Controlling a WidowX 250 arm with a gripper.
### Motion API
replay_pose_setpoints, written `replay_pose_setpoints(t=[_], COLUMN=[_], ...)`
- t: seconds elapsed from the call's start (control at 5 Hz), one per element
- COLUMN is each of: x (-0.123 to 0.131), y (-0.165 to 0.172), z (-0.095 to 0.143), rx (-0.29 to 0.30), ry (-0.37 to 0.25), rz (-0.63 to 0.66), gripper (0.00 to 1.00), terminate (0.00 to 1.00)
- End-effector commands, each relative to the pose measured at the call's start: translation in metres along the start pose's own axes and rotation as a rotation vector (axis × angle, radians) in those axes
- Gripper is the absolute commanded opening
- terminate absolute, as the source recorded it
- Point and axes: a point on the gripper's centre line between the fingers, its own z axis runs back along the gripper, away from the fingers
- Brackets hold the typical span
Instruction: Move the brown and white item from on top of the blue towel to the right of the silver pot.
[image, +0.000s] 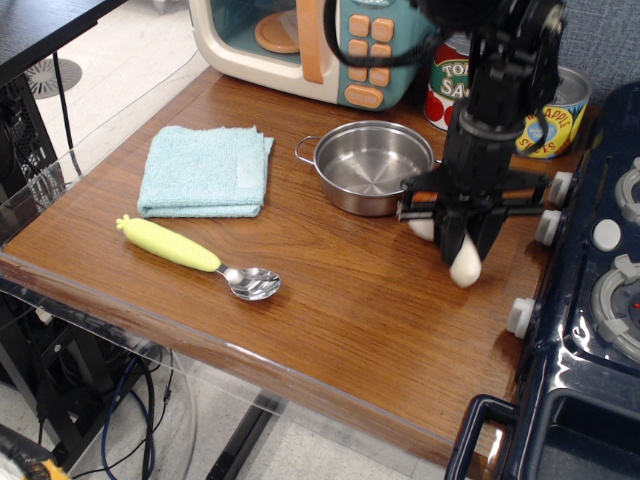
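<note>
The pot (373, 166) holds nothing, and the towel (205, 171) left of it lies bare on the surface (330, 290). The gripper (458, 240) hangs just right of the pot, its jaws clamped on the mushroom (463, 266), whose white stem points down.
</note>
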Motion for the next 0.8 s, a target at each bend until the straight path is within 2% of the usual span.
replay_pose_setpoints(t=[0.0,0.4,0.6], x=[-0.011,-0.021,-0.024], y=[0.015,0.024,0.029], z=[0.011,0.022,0.039], rx=[-0.021,-0.039,-0.076], ry=[-0.018,-0.022,-0.042], rz=[-0.006,-0.019,-0.012], gripper=[1.0,1.0,1.0], terminate=[0.0,0.0,0.0])
